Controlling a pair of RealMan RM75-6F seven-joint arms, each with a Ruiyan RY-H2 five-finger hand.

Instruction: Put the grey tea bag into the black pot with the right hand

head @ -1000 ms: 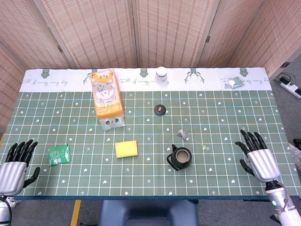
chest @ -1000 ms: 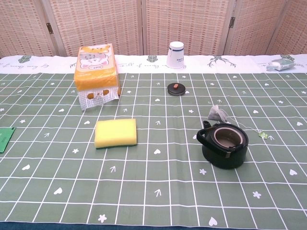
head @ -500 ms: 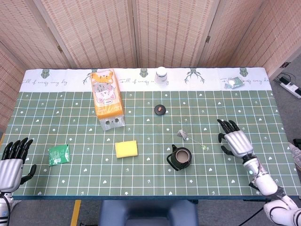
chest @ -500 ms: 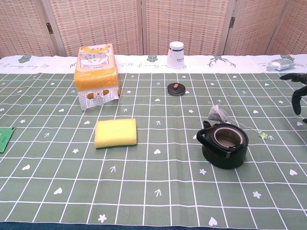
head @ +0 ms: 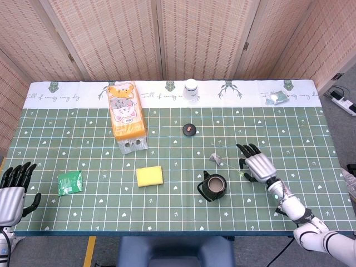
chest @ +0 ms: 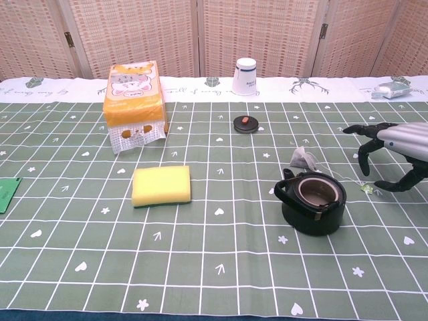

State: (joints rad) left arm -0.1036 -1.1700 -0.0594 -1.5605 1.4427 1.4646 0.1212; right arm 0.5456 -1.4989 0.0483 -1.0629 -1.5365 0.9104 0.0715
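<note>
The grey tea bag (head: 215,159) (chest: 302,159) lies on the green cloth just behind the black pot (head: 213,187) (chest: 311,201). Its string runs right to a small green tag (head: 242,174) (chest: 366,189). The pot stands open, without its lid. My right hand (head: 256,164) (chest: 394,148) hovers open, fingers spread, just right of the tag and right of the tea bag, holding nothing. My left hand (head: 11,192) hovers open at the table's near left edge, seen only in the head view.
A small black lid (head: 189,129) (chest: 245,124) lies behind the tea bag. A yellow sponge (head: 149,176) (chest: 160,185), an orange tissue pack (head: 127,115) (chest: 134,103), a white cup (head: 191,89) (chest: 245,76), a green packet (head: 69,182) and a wrapped packet (head: 276,98) also sit on the table.
My right hand has moved left and away from the front edge, from the table's right side to just beside the tea bag's tag. The left hand has shifted slightly left.
</note>
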